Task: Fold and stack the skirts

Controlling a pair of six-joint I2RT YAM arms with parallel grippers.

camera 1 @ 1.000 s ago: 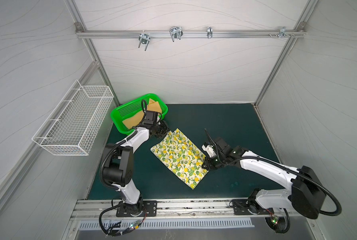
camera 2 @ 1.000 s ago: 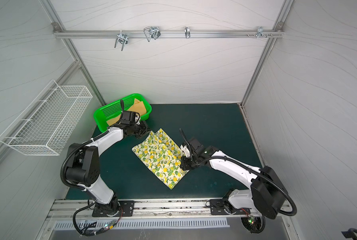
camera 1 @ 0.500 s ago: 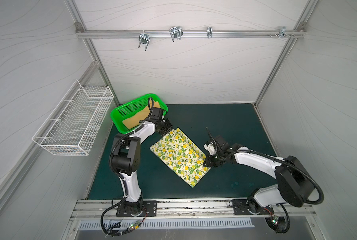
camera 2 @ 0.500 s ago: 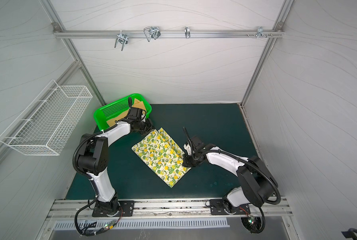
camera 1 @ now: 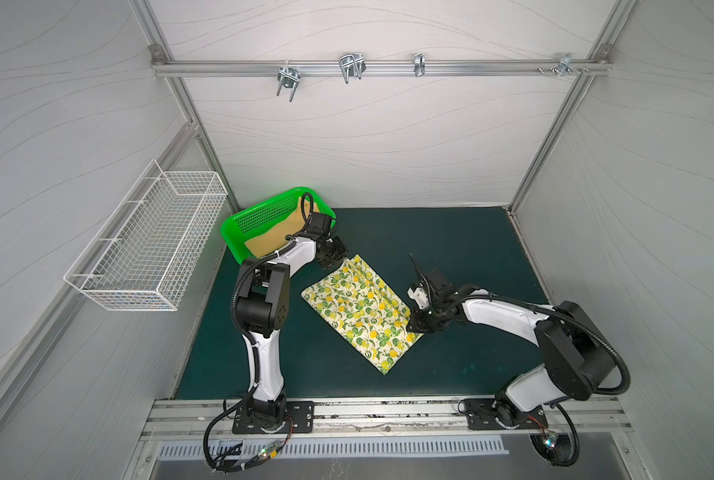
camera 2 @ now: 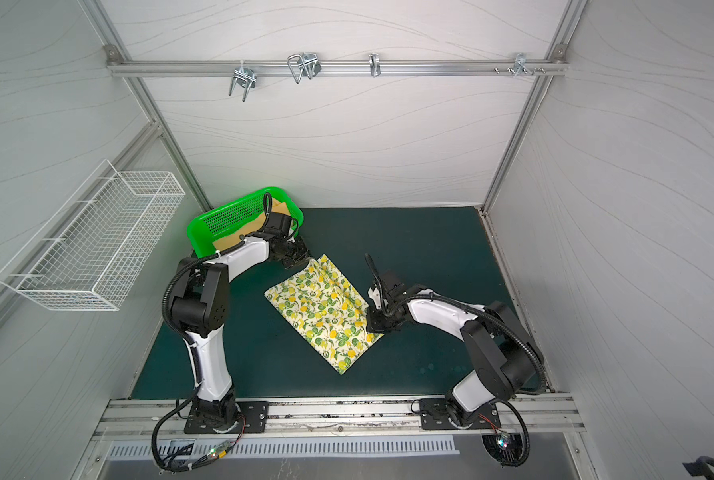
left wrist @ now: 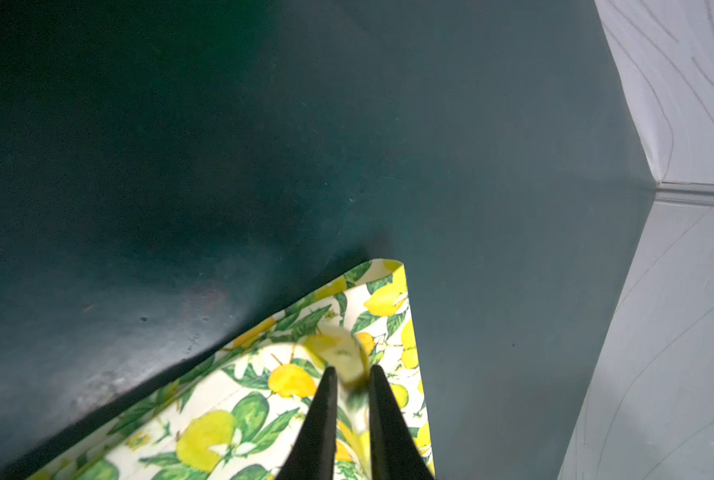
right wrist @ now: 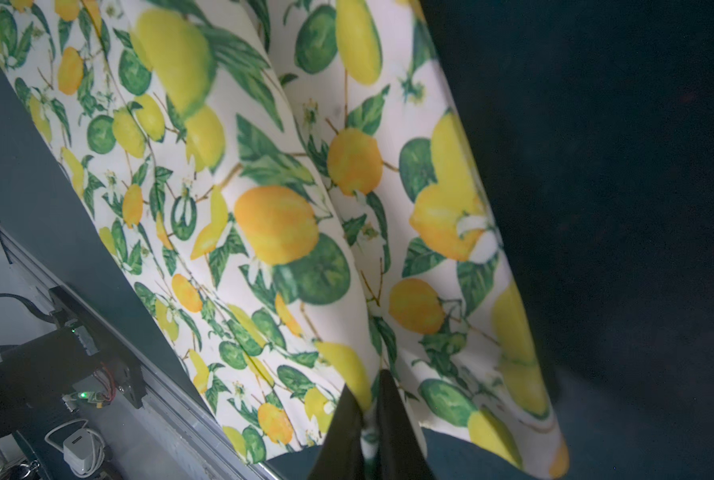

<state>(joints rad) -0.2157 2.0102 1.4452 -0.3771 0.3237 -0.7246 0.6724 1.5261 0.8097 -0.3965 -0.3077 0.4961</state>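
right wrist | right jaws pinch lemon skirt (right wrist: 276,224) | left jaws straddle corner

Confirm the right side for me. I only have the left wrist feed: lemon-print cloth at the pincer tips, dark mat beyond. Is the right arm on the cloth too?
Observer: Yes. The right pincer is shut on the lemon skirt, near its corner on the right arm's side.
Operator: Cloth bunched or spread?
Observer: In both top views it lies spread on the mat as a tilted rectangle.
Operator: Second skirt?
Observer: The mustard skirt lies in the green basket, at the mat's back left corner.
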